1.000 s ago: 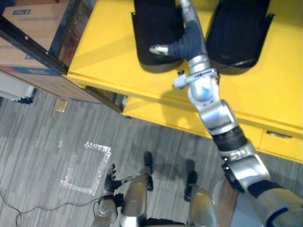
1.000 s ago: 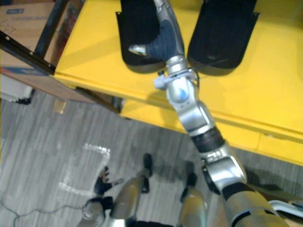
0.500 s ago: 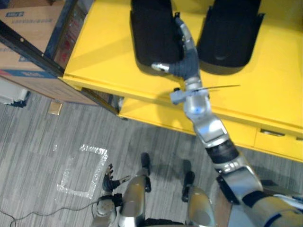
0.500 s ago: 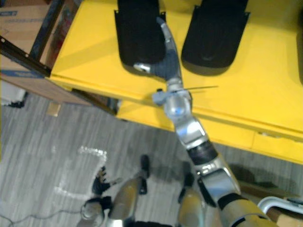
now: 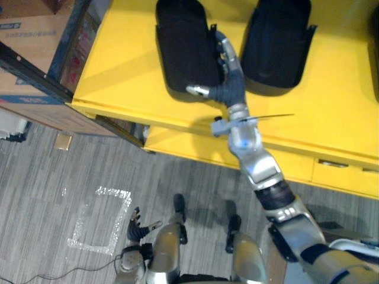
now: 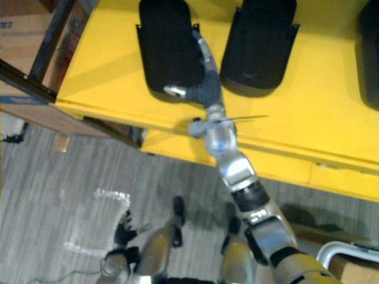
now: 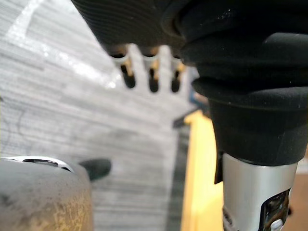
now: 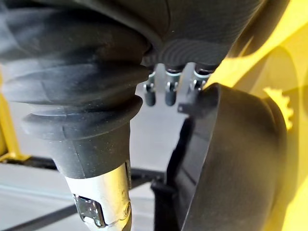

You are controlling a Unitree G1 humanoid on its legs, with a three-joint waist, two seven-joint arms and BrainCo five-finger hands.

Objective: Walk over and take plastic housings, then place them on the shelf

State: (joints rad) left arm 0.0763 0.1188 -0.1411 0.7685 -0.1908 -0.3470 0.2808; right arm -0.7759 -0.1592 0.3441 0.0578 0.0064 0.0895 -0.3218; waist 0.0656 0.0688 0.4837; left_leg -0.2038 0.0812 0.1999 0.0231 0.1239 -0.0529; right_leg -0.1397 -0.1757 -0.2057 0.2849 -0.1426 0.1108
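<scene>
Currently reaching for pick-up: laying right robot hand (image 5: 230, 83), fingers straight and thumb spread, along right edge of left black plastic housing (image 5: 180, 47) on yellow counter (image 5: 118, 65), beside second housing (image 5: 275, 41). No grip yet. Next: curl fingers round edge, lift without tipping. Keeping left robot hand (image 5: 136, 223) relaxed open, low near floor (image 5: 59, 177).

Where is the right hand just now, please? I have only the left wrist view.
Observer: The right hand is over the yellow table, between the left housing and the right housing, both black.
Operator: Has it gripped either?
Observer: No; its fingers lie straight along the left housing's side, thumb spread across its near end.
Operator: Is anything else on the table?
Observer: What looks like a third housing, cut off at the right edge.
</scene>
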